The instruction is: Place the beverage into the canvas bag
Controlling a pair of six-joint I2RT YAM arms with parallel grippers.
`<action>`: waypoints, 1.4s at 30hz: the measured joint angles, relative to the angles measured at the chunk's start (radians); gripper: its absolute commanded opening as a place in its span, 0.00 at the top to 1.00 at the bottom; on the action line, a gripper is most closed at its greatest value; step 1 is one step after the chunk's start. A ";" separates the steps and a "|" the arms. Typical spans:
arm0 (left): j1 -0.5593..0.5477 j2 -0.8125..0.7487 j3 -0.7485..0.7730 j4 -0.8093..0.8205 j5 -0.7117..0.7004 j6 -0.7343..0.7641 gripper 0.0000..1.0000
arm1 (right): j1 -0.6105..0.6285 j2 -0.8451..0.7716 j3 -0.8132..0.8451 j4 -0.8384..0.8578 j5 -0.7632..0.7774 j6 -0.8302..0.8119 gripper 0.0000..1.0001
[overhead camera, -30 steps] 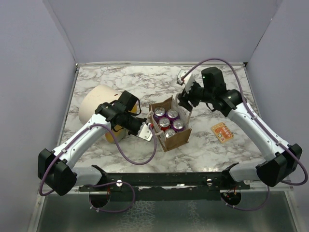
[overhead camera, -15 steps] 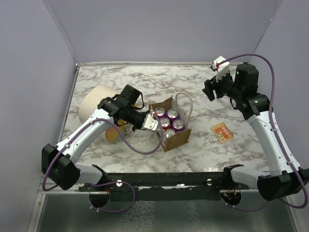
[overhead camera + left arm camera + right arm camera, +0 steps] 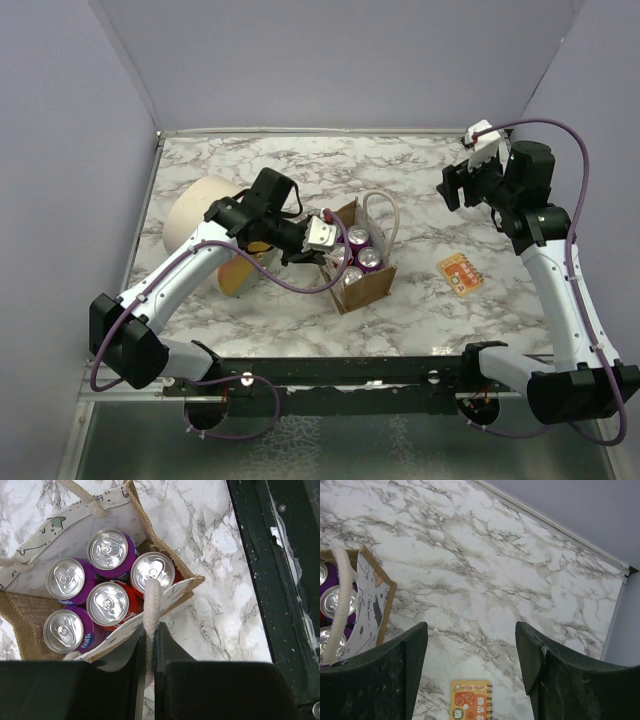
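- Bag (image 3: 357,270): stands upright at the middle of the table (image 3: 300,170), mouth open; tan outside, white printed lining in the left wrist view (image 3: 125,515).
- Cans (image 3: 107,550): five, upright inside the bag, silver tops up, packed touching one another; at least three purple, at least one red (image 3: 107,605).
- Left gripper (image 3: 150,635): clenched on a rope handle (image 3: 151,597); rope runs up from the bag rim and is pinched between the fingers (image 3: 172,647).
- In the top view, left gripper (image 3: 325,232) hangs over the bag's 10 o'clock edge.
- Second handle (image 3: 380,205): stands up in a loop at the bag's 1 o'clock side, free; seen also at 9 o'clock in the right wrist view (image 3: 342,595).
- Right gripper (image 3: 472,630): released, fingers (image 3: 415,645) spread wide, nothing between them, marble and the orange card below.
- In the top view, right gripper (image 3: 458,188) is raised at 2 o'clock from the bag, well apart from it.
- Card (image 3: 460,273): orange, flat on the table at 3 o'clock from the bag.
- Cylinder (image 3: 195,215): cream, on its side at 9 o'clock from the bag, partly under the left arm.
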State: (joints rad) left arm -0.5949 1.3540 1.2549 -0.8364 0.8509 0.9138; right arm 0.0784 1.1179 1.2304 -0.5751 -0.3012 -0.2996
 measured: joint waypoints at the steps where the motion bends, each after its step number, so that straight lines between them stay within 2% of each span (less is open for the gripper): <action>1: 0.000 0.000 0.000 0.002 0.000 -0.008 0.99 | -0.005 0.000 0.000 0.002 -0.002 0.003 0.29; 5: 0.000 -0.009 0.000 0.010 -0.001 -0.030 0.95 | -0.030 0.000 -0.001 0.008 -0.005 0.015 0.27; 8: 0.000 -0.026 0.000 0.019 -0.005 -0.037 0.87 | -0.043 -0.006 -0.005 0.011 -0.005 0.018 0.26; 9: 0.000 -0.033 0.000 0.020 -0.008 -0.037 0.75 | -0.047 -0.008 -0.006 0.011 -0.006 0.018 0.26; 10: 0.000 -0.042 0.000 0.020 -0.013 -0.037 0.67 | -0.048 -0.011 -0.007 0.011 -0.006 0.018 0.26; 18: 0.014 -0.100 -0.001 0.029 -0.031 -0.021 0.47 | -0.063 -0.016 -0.010 0.020 -0.021 0.018 0.22; 21: 0.032 -0.119 -0.002 0.036 -0.031 -0.021 0.29 | -0.066 -0.016 -0.012 0.021 -0.026 0.017 0.20; 24: 0.059 -0.135 -0.005 0.059 -0.032 -0.044 0.17 | -0.066 -0.014 -0.012 0.022 -0.026 0.014 0.16; 26: 0.079 -0.142 -0.006 0.082 -0.040 -0.082 0.03 | -0.066 -0.013 -0.012 0.022 -0.025 0.014 0.14; 27: 0.092 -0.145 -0.006 0.103 -0.051 -0.108 0.01 | -0.066 -0.012 -0.012 0.022 -0.025 0.013 0.11; 32: 0.142 -0.159 -0.008 0.193 -0.128 -0.244 0.01 | -0.066 0.003 -0.013 0.022 -0.011 0.006 0.00; 42: 0.232 -0.177 -0.024 0.371 -0.436 -0.447 0.01 | -0.067 0.051 -0.015 0.023 0.101 0.007 0.00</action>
State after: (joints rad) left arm -0.3630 1.1770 1.2308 -0.4656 0.4152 0.4667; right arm 0.0116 1.1690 1.2152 -0.5518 -0.1997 -0.2928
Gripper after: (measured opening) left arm 0.992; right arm 0.994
